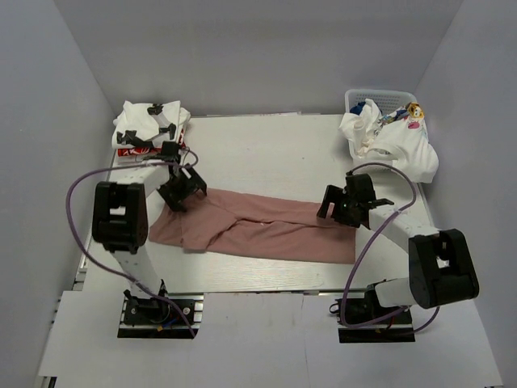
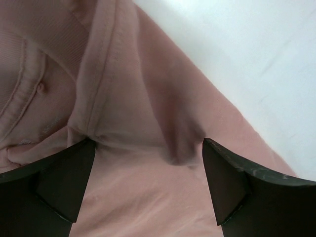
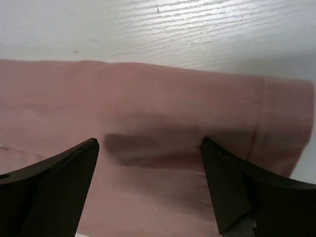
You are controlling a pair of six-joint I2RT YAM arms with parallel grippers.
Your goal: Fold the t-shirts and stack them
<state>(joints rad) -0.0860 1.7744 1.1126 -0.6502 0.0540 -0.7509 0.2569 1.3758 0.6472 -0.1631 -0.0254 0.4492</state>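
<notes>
A dusty-pink t-shirt (image 1: 258, 226) lies as a long folded band across the middle of the table. My left gripper (image 1: 179, 194) hovers open over its left end, where the collar and seams (image 2: 94, 74) show. In the left wrist view the left gripper (image 2: 147, 143) has folded pink cloth (image 2: 148, 197) between its fingers. My right gripper (image 1: 339, 206) is open just above the shirt's right end. The right wrist view shows this gripper (image 3: 149, 142) over the hemmed edge (image 3: 276, 123), holding nothing. White t-shirts (image 1: 149, 121) lie piled at the back left.
A white mesh basket (image 1: 380, 95) stands at the back right, with white t-shirts (image 1: 404, 149) spilling over its front and a bit of blue cloth (image 1: 390, 118) inside. Bare table (image 1: 266, 153) lies behind the pink shirt. Purple cables loop off both arms.
</notes>
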